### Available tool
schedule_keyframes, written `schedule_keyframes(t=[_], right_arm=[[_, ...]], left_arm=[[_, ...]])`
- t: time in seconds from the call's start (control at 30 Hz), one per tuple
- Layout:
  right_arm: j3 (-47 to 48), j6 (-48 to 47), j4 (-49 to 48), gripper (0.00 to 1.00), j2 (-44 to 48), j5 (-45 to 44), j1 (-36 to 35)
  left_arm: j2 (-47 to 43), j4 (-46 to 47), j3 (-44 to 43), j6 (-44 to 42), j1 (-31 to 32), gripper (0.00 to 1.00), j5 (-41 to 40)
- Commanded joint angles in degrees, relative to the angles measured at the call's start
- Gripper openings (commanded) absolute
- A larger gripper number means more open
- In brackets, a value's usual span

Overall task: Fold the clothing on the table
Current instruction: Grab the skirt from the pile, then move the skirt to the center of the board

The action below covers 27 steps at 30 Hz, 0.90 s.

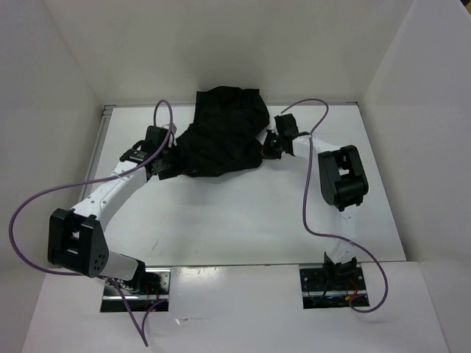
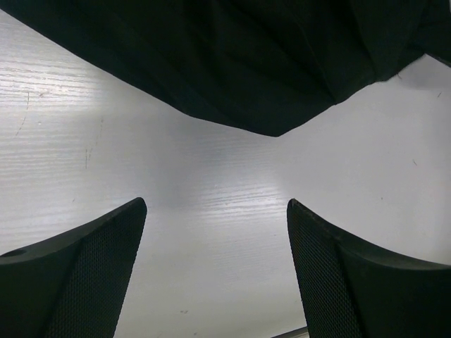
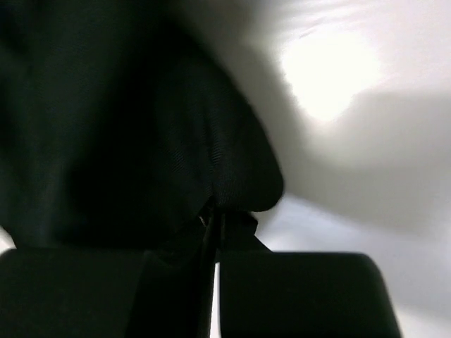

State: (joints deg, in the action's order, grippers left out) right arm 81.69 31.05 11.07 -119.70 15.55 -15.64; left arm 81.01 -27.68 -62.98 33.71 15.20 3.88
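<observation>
Lies bunched toward 12 o'clock on the table (image 1: 243,228): cloth (image 1: 221,136), black and crumpled, far edge near the back wall (image 1: 221,51). Pinched at its 3 o'clock edge by the right gripper (image 1: 271,149), pressed together on a small fold of fabric. Flanked at 8 o'clock by the left gripper (image 2: 215,211), spread wide and holding nothing, well above bare table just short of the hem.

Likely to slip out of so thin a bite if pulled hard or fast. Could also drag across the table as one heap instead of spreading, being gripped on one side only. Risks shoving the hem into more wrinkles, or scraping the table, if closed on from the left before getting under the edge. Hard to tell hem from corner in such a crumple, so may well end up folded crooked.

Around: a purple cable (image 1: 309,184) looping off the right arm at 3 o'clock and another (image 1: 29,213) at 8 o'clock, both apart from the cloth. Nothing seen between left gripper and hem. Little room past 12 o'clock, given the wall.
</observation>
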Motion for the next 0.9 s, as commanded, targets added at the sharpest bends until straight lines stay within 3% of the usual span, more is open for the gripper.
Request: schedule_keyframes(t=[0.0, 0.1, 0.17, 0.33, 0.47, 0.67, 0.7, 0.73, 0.77, 0.87], right_arm=[[-0.48, -6.33, 1.39, 0.0, 19.17, -2.35, -5.53], [1.01, -10.2, 4.75, 0.0, 30.63, -6.23, -9.23], [2.41, -12.4, 5.45, 0.0, 43.18, -10.18, -11.6], [4.27, -14.96, 8.27, 0.0, 51.48, -10.37, -12.66], [2.86, -14.96, 8.27, 0.01, 50.63, -12.29, -12.66], [6.54, -13.91, 12.21, 0.06, 37.04, -11.96, -12.66], [7.16, -13.91, 12.22, 0.1, 34.91, -10.9, -12.66], [8.21, -13.91, 12.22, 0.23, 30.88, -9.33, -12.66], [9.0, -14.43, 12.74, 0.48, 28.84, -9.31, -12.66], [13.22, -14.44, 17.13, 0.61, 23.2, -12.29, -12.66]], left_arm=[[-0.5, 2.45, 0.75, 1.53, 0.09, 0.87, 1.13], [-0.5, 2.46, 0.75, 1.53, 0.09, 0.87, 0.6], [0.19, 2.46, 0.75, 1.53, 0.09, 0.87, 0.6], [2.92, 1.84, -1.27, 0.92, 0.09, 0.87, 0.6], [3.45, 1.84, -1.97, 0.91, 0.09, 0.87, 0.6], [3.45, 1.84, -1.44, 1.44, 0.09, 0.87, 0.6], [2.84, 1.84, -0.92, 1.44, 0.09, 0.87, 0.6], [2.83, 1.84, -0.92, 1.44, 0.09, 0.87, 0.6], [2.83, 1.84, -0.92, 1.44, 0.09, 0.87, 0.6], [2.31, 1.84, -0.92, 1.96, 0.09, 0.87, 0.08]])
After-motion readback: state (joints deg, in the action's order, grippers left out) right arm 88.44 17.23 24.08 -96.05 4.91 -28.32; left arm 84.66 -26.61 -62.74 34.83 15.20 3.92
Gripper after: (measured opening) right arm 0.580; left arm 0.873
